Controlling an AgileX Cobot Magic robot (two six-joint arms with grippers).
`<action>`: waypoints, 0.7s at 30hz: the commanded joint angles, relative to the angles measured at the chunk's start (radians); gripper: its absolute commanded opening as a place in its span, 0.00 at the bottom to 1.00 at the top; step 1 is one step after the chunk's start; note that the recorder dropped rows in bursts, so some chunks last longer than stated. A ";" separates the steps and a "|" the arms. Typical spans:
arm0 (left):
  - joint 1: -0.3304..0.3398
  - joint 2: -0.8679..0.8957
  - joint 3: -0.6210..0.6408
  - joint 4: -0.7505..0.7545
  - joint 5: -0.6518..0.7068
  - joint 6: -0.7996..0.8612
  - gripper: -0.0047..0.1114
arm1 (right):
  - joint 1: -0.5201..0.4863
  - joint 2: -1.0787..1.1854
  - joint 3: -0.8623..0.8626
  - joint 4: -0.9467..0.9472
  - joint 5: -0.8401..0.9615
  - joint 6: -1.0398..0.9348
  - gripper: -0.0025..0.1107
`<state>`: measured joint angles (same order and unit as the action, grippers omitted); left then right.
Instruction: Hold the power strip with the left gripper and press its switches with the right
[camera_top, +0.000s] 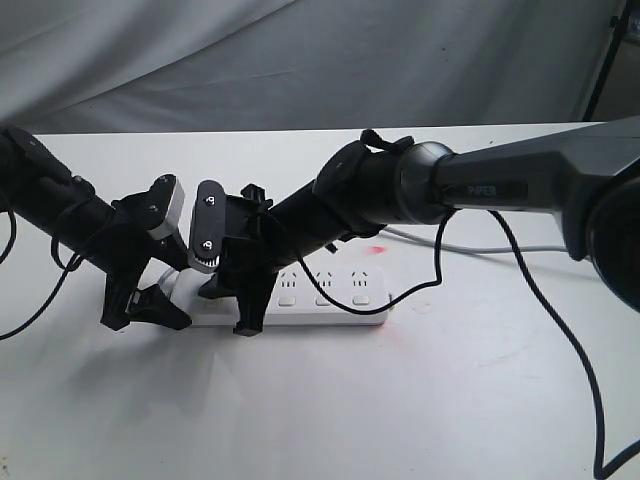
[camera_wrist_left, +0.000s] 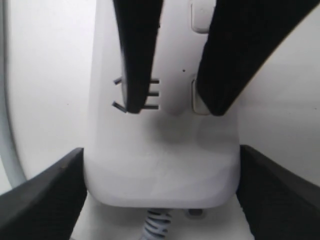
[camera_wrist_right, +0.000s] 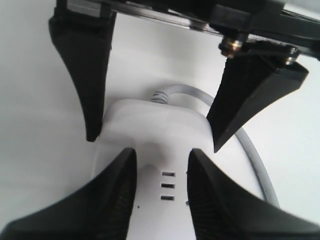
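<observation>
A: Checked on the power strip. Lying flat on the white desk, long side toward the camera, grey cord coming out of the end on the left. Any clue how far along?

B: Looks like hold done, pressing only just starting. Got the left pincer spread wide around the cord end, jaws snug on both long sides, so most likely clamped. Got the right pincer a little apart, gripping nothing, one tip down on the switch nearest that end. Can't tell if actually pushed in.

A: And the other switches?

B: Untouched, going by the look of it. Three in plain sight further along. As for pose: both arms angled steeply down, wrists nearly meeting over that same end.
</observation>
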<state>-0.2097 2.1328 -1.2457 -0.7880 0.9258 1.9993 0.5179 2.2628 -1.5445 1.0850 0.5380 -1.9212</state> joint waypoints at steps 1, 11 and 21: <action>-0.004 -0.002 -0.004 0.015 -0.013 -0.007 0.65 | 0.007 0.001 0.002 -0.013 -0.011 -0.016 0.31; -0.004 -0.002 -0.004 0.015 -0.013 -0.007 0.65 | 0.019 0.027 0.002 -0.029 -0.011 -0.016 0.31; -0.004 -0.002 -0.004 0.015 -0.013 -0.007 0.65 | 0.019 0.029 0.002 -0.050 -0.016 -0.016 0.31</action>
<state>-0.2097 2.1328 -1.2457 -0.7880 0.9258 1.9993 0.5348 2.2785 -1.5445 1.0729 0.5304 -1.9324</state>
